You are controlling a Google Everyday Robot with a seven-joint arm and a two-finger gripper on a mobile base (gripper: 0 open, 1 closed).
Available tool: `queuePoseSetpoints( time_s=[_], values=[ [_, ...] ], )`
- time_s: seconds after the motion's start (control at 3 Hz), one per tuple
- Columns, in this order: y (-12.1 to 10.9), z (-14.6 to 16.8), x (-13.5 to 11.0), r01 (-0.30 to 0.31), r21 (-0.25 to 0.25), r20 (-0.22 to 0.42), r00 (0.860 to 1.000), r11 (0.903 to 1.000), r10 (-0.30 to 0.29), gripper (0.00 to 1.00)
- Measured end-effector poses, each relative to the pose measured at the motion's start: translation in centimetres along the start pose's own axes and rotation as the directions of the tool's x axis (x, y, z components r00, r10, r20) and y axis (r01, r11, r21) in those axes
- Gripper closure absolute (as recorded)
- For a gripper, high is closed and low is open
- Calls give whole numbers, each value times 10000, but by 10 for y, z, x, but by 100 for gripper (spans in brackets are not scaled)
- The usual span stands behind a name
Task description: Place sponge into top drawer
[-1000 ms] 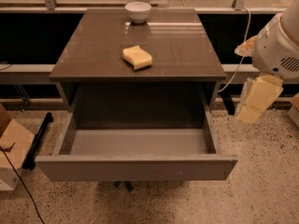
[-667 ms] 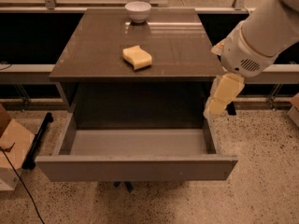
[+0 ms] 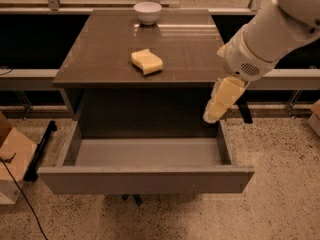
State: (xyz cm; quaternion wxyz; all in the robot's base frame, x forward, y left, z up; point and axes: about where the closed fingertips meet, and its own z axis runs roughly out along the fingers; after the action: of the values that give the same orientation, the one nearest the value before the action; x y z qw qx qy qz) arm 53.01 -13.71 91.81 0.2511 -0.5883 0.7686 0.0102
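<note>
The reach step is just starting, I judge. The sponge [image 3: 147, 61] is lying mid-table [image 3: 95, 59], untouched, at 10 o'clock from the gripper [image 3: 219, 104]. The gripper is hanging by the open drawer's [image 3: 145, 180] 2 o'clock corner; whether it is spread or pressed together I cannot tell. Next it needs lifting over the sponge.

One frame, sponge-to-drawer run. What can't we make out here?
All in the camera view:
- The gripper, hanging by the top drawer's right rear corner, covers that corner.
- The arm runs off the top-right edge.
- The drawer's rear lies in the table's shadow.
- The sponge's underside faces the table.
</note>
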Motion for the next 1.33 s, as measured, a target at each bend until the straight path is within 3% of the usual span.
queuePoseSetpoints(
  time_s=[0.33, 0.67, 1.0, 1.33],
  values=[
    [-12, 21, -20, -264, 116, 486, 9985, 9996, 258, 0],
    [-32, 50, -50, -520, 13, 1573, 9862, 9986, 512, 0],
    [-54, 84, -74, -1098, -448, 2791, 9530, 9929, 1179, 0],
    [-72, 117, -90, -1620, -1138, 3671, 9099, 9802, 1930, 0]
  ],
)
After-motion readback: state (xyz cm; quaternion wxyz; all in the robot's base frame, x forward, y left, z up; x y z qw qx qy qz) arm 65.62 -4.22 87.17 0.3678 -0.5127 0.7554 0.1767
